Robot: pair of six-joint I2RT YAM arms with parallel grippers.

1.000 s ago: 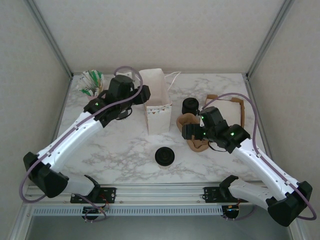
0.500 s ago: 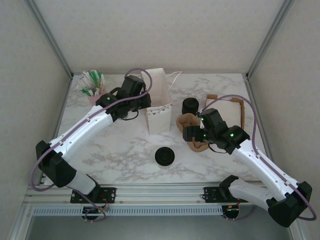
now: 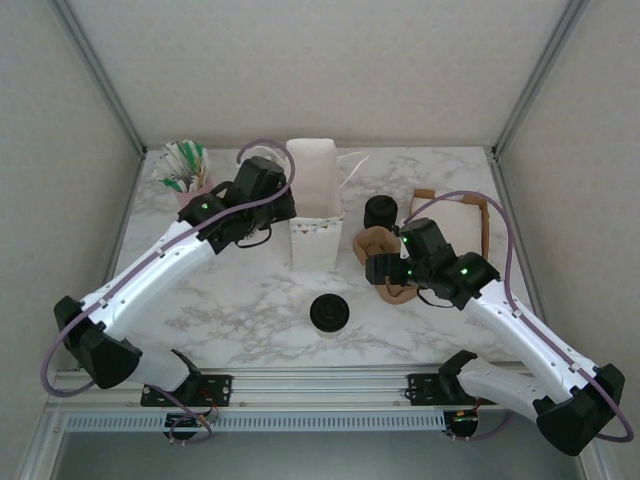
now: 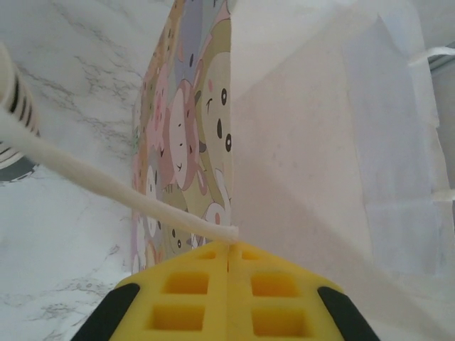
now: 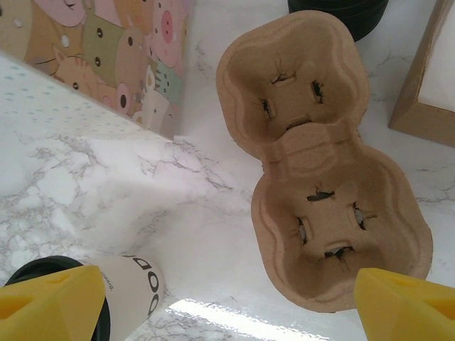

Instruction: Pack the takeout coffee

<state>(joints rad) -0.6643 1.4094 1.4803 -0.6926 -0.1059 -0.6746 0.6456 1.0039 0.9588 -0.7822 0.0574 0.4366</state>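
Your left arm [image 3: 160,265] stretches to the paper bag [image 3: 315,215], left gripper [image 4: 229,249] pinching its cord handle [image 4: 106,188]. Right gripper [image 5: 227,309] gapes over the cup carrier [image 5: 320,156]; takeout coffee [image 3: 329,313] sits on open marble [image 3: 250,300].

You've got a white marble table [image 3: 240,300]. Paper bag [image 3: 315,215] stands upright mid-back. Takeout coffee [image 3: 329,313] sits alone near the front centre. Black cylinder [image 3: 380,212] is right of the bag, with the cardboard cup carrier [image 5: 320,163] lying flat just in front. Brown box [image 3: 455,215] far right, cup of straws [image 3: 183,168] back left.
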